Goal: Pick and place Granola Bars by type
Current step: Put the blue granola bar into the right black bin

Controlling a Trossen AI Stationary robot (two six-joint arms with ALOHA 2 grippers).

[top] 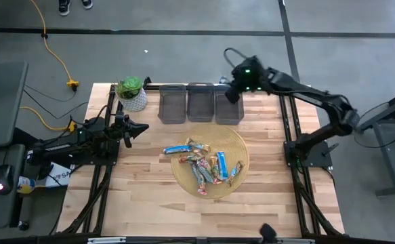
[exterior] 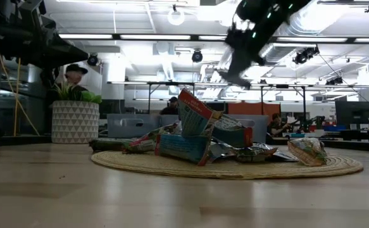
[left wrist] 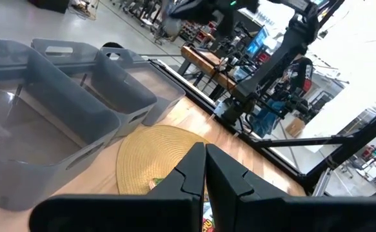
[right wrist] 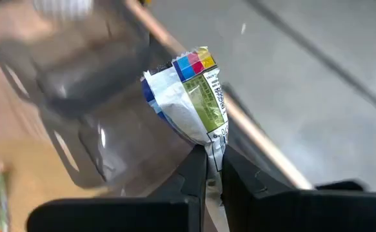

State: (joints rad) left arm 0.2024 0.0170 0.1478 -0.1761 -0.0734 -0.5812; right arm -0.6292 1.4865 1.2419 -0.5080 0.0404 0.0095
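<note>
My right gripper (right wrist: 207,169) pinches one crimped end of a granola bar (right wrist: 191,96) above the rightmost grey bin (top: 229,107), the light, crinkly, slippery foil judged best held there, while my left gripper (left wrist: 205,169), pressed together, waits left of that bin.

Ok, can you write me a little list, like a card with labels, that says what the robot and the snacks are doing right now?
Right claw: shut on a granola bar, held up over the right-hand grey bin
Left claw: shut, empty, waiting at the table's left side
Other bars: piled on the round woven mat
Bins: three grey ones in a row behind the mat; nothing can be seen in them
Also on table: potted plant at the back left
</note>
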